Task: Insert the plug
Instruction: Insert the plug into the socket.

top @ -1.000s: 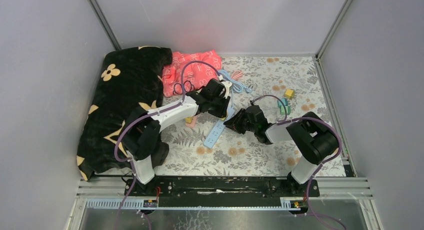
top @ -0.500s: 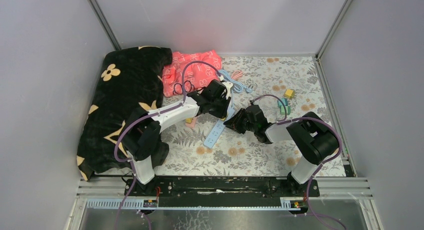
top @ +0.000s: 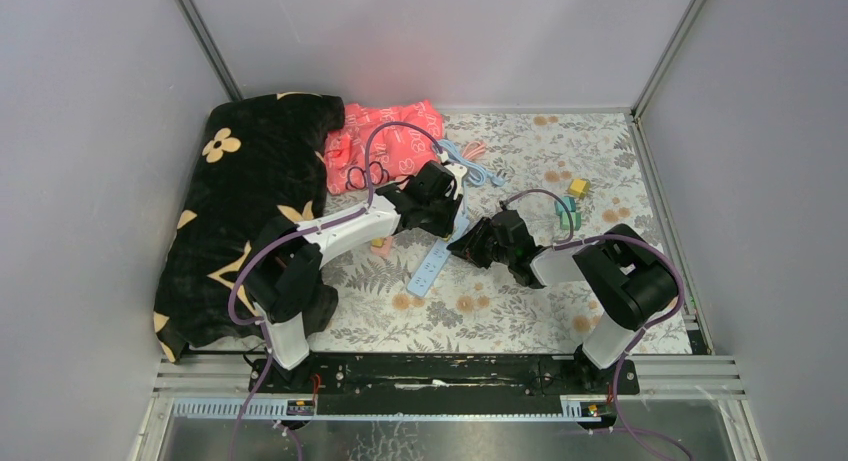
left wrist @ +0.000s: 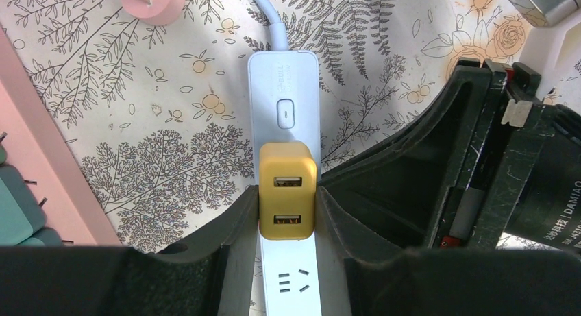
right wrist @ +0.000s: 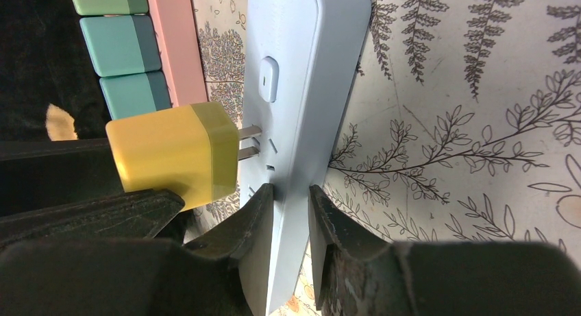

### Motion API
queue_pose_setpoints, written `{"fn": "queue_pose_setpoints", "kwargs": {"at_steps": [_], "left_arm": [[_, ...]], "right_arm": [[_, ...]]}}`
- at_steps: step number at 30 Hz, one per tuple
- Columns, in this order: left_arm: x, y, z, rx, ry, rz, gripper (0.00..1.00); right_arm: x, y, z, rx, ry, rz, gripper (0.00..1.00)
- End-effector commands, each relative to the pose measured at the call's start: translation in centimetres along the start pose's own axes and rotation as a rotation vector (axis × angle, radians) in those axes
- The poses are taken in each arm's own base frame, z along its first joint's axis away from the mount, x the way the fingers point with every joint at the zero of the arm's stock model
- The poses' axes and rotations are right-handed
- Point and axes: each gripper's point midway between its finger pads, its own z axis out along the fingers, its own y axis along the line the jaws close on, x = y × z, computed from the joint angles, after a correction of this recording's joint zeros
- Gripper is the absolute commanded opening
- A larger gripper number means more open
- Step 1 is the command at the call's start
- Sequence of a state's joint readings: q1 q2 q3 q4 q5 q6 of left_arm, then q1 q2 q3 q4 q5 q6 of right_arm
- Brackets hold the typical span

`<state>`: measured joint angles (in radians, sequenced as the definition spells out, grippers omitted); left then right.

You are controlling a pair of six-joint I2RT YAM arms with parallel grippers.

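Note:
A yellow plug (left wrist: 288, 189) with two USB ports is pinched between the fingers of my left gripper (left wrist: 288, 208), which is shut on it. It stands over the pale blue power strip (left wrist: 283, 90), just below the strip's switch. In the right wrist view the plug (right wrist: 171, 155) has its two metal prongs (right wrist: 251, 142) reaching the strip's face (right wrist: 301, 69), with a gap between plug body and strip. My right gripper (right wrist: 291, 201) is shut on the strip's long edge. From above, the strip (top: 428, 268) lies between both grippers.
A black flowered blanket (top: 240, 201) covers the left side, with a red packet (top: 385, 141) to the right of its far end. A pink block with green pieces (right wrist: 147, 42) lies beside the strip. Small toy blocks (top: 572, 201) sit at the right. The strip's cable (top: 462, 161) runs back.
My left arm has dipped very slightly toward the strip. Both grips are unchanged.

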<state>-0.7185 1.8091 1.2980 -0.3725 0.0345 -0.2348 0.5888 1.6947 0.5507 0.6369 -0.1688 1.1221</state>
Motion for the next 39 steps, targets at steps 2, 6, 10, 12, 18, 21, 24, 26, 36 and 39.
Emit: {"fn": "queue_pose_setpoints", "kwargs": {"at_steps": [2,6,10,12,18,21,24,26,36,39], "left_arm": [[-0.2,0.8,-0.1,-0.044,-0.006,0.018,0.00],[0.2,0.6,-0.4,-0.034,0.004,0.011,0.00],[0.4,0.8,-0.7,-0.048,0.005,0.013,0.00],[0.4,0.9,-0.8,-0.053,0.007,0.013,0.00],[0.4,0.9,-0.5,-0.053,0.006,0.007,0.00],[0.3,0.7,-0.3,-0.045,0.001,0.001,0.00],[0.3,0.8,-0.2,-0.054,0.000,-0.003,0.00],[0.4,0.9,-0.2,-0.068,-0.003,-0.004,0.00],[0.9,0.3,-0.3,-0.057,0.005,-0.004,0.00],[1.0,-0.2,-0.4,-0.042,0.009,-0.008,0.00]], "right_arm": [[-0.3,-0.6,-0.2,0.047,-0.006,-0.020,0.30],[-0.4,-0.5,-0.2,0.043,-0.011,-0.020,0.30],[-0.3,-0.6,-0.3,0.045,-0.009,-0.021,0.30],[-0.3,-0.6,-0.3,0.045,-0.009,-0.022,0.30],[-0.4,-0.9,-0.3,0.057,-0.017,-0.028,0.30],[-0.4,-1.0,-0.4,0.058,-0.016,-0.030,0.30],[-0.3,-1.1,-0.4,0.060,-0.015,-0.027,0.30],[-0.3,-1.2,-0.4,0.063,-0.017,-0.027,0.30],[-0.6,-0.3,-0.9,0.037,-0.030,-0.028,0.30],[-0.6,-0.3,-0.9,0.035,-0.029,-0.027,0.30]]}}
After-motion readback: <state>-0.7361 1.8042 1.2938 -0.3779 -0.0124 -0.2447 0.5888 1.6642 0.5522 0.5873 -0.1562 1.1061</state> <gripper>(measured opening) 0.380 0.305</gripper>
